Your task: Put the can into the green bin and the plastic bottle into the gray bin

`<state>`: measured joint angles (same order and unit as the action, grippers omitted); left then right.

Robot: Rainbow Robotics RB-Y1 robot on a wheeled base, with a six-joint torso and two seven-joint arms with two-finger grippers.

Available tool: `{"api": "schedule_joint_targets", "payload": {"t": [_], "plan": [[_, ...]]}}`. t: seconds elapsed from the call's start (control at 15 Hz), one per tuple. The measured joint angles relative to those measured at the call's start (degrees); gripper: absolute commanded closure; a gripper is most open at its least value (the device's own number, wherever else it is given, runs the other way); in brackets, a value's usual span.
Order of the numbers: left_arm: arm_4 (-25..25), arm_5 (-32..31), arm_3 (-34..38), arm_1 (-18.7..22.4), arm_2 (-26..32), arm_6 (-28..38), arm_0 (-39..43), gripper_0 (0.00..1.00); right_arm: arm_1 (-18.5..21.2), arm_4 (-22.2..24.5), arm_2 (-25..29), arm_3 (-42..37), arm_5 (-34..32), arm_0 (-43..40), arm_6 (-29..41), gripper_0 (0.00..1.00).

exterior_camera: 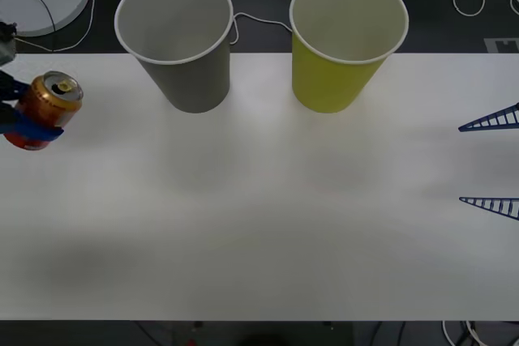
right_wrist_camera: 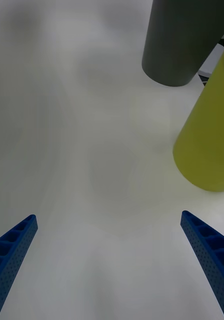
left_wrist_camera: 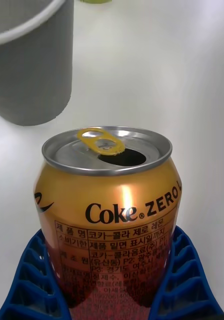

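Gripping the can [exterior_camera: 42,109] in my left gripper [exterior_camera: 24,123], jaws clamped round its lower body, I've got it at the counter's [exterior_camera: 259,224] far left edge. Next I judge it must travel past the gray bin [exterior_camera: 180,38], standing between, to the green bin [exterior_camera: 347,38]. My right gripper [exterior_camera: 491,164] waits at the right edge, jaws wide open.

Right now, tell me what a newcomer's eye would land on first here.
First, the can, red and orange with its tab pulled open, clamped in the left gripper at the table's far left edge. Next, the two big bins at the back: the gray bin nearer the can, the green bin to its right. The right gripper waits open at the right edge.
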<state>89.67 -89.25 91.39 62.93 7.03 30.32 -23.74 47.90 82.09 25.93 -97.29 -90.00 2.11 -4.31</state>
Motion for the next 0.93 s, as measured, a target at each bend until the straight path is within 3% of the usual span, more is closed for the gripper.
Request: {"api": "schedule_joint_targets", "payload": {"t": [0.4,0.73,0.93], "plan": [[-2.1,-0.8,7.5,-0.1,-3.7,12.0,-10.3,1.00,0.0,0.0,0.0,0.0,0.0,0.0,0.0,0.00],[-3.0,-0.8,6.4,-1.1,-15.0,22.8,-25.5,1.00,0.0,0.0,0.0,0.0,0.0,0.0,0.0,0.00],[-2.8,-0.8,1.6,-3.4,-23.9,26.8,-36.7,1.00,0.0,0.0,0.0,0.0,0.0,0.0,0.0,0.00]]}}
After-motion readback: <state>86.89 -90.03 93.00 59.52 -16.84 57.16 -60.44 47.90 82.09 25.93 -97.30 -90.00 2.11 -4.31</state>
